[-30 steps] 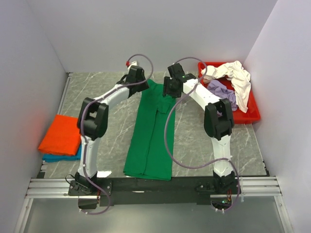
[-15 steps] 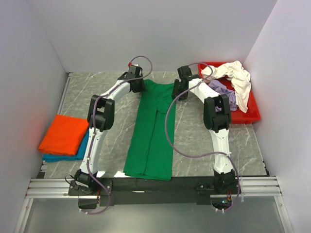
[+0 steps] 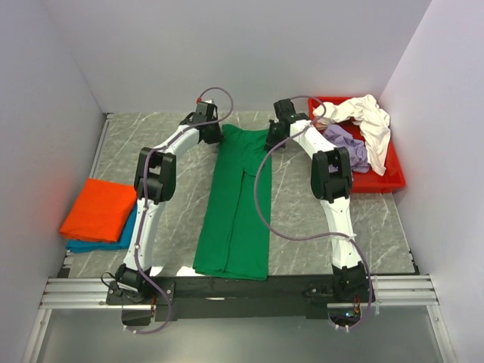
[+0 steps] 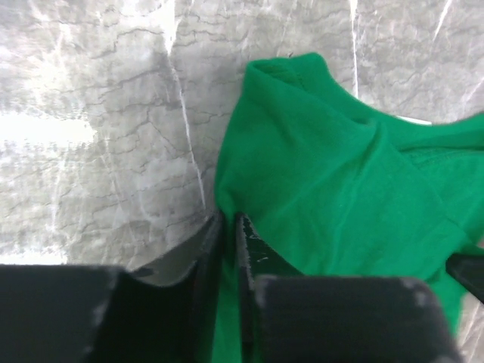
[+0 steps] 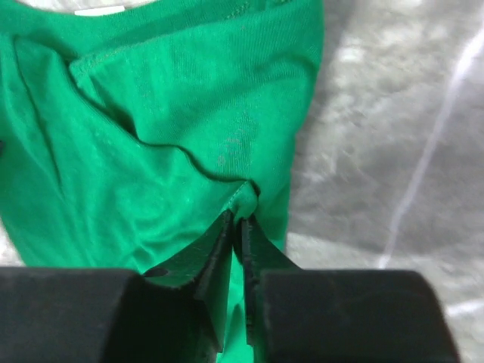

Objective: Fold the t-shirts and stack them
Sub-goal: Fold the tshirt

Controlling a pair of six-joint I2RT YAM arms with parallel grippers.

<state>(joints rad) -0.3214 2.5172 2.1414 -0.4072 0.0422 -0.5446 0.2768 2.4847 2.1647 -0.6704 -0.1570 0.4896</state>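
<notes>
— Checking the cloth first: where do we put the green t-shirt [image 3: 234,212]?
— We log it folded lengthwise into a long strip, flat on the grey marbled table [image 3: 302,219]. It runs down the middle between the two arms, near end by the base rail [image 3: 242,287], far end up at both grippers.
— Left gripper [image 4: 229,219]?
— Fingers drawn together on the left edge of the far end. In the left wrist view we see green cloth pinched in the narrow slit between them, with table surface just to the left.
— Right gripper [image 5: 238,215]?
— Much the same at the right far corner: jaws nipped onto a small raised pleat of the green cloth. A stitched hem shows beyond, and table to the right of the cloth edge.
— Is the cloth lifted?
— We cannot tell from above; the strip looks flat along most of its length.
— Other shirts?
— Orange t-shirt [image 3: 98,209], folded, at the left side of the table. It lies on a teal t-shirt [image 3: 94,246] whose edge shows beneath it. Both sit well apart from the green one.
— And the right side?
— Red tray [image 3: 387,181] at the far right corner. Cream-white t-shirt [image 3: 368,113] crumpled in it and draping over the rim; lavender t-shirt [image 3: 345,144] bunched beside it and partly under it
</notes>
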